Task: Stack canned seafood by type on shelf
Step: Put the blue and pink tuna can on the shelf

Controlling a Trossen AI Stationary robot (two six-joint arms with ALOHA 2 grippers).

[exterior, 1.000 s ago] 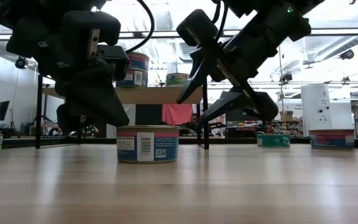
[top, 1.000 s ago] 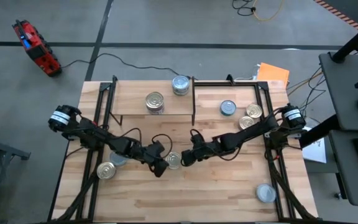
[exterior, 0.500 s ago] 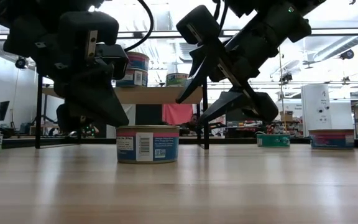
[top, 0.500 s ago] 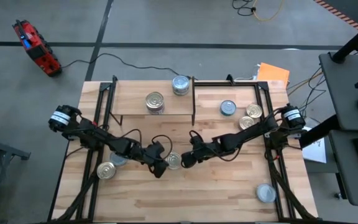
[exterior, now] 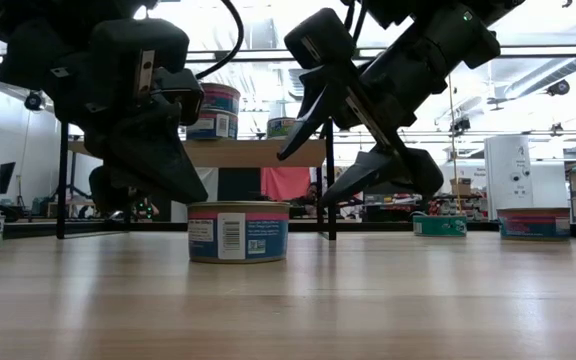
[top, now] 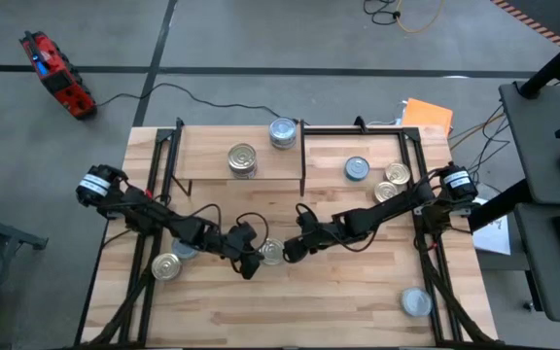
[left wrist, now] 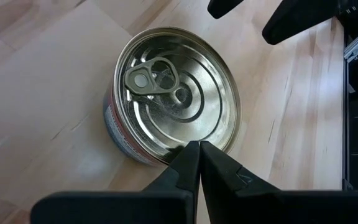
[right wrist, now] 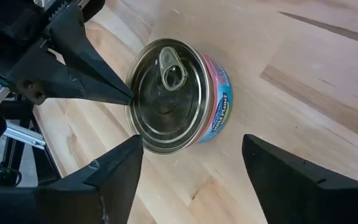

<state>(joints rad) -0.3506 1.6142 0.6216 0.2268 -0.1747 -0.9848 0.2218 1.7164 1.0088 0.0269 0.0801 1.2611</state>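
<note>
A squat tin (top: pixel 271 252) with a pull-tab lid and a pink and blue label stands upright on the tabletop, mid-table. My left gripper (top: pixel 252 261) is shut, and its tip (left wrist: pixel 199 145) is at the left rim of the tin. My right gripper (top: pixel 287 250) is open and hovers over the tin from the right. Its two fingers (right wrist: pixel 118 163) are to the right of the tin (right wrist: pixel 178 93) without touching, and they are above it in the low view (exterior: pixel 303 180). The shelf (top: pixel 207 156) carries stacked tins. My left gripper has its shut fingertips (right wrist: pixel 128 96) at the lid's rim (left wrist: pixel 166 157) on the tin's left side, slanting down from the table's left. Whether they touch the rim cannot be told. The tin stands flat on the table.
A golden tin (top: pixel 166 265) and a silver one (top: pixel 185 251) sit under my left arm. A bluish tin (top: pixel 357 169) and two golden tins (top: pixel 397 175) (top: pixel 385 192) stand right of the shelf. One silver tin (top: pixel 416 302) is near the right front corner.
</note>
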